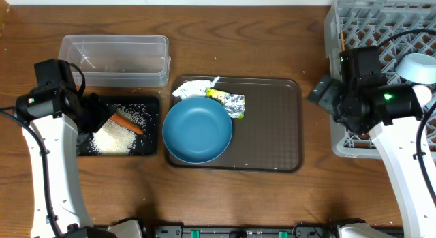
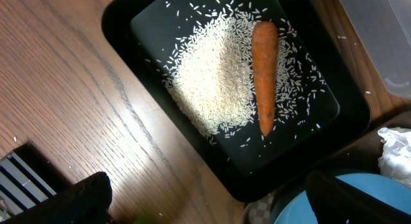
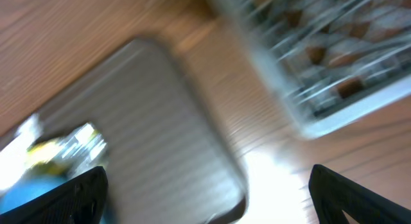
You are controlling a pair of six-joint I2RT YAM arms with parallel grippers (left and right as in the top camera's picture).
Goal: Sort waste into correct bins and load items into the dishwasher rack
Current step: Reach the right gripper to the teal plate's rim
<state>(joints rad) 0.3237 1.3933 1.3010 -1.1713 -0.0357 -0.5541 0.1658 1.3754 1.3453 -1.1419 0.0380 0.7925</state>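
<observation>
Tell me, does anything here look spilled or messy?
Yes, slightly. Loose grains lie scattered around the heap of white rice across the shallow black rectangular tray, and a few white specks sit on the wooden table beside it. The small orange carrot lies on the rice.

Right wrist view is all motion blur: rack [image 3: 321, 63] and wrapper [image 3: 70, 144] smeared. Left wrist: bowl [image 2: 292, 208] cut off at bottom edge, paper [image 2: 395, 153] at right edge. Overhead: left arm [image 1: 54, 136] hides black tray [image 1: 153, 101] left end.
</observation>
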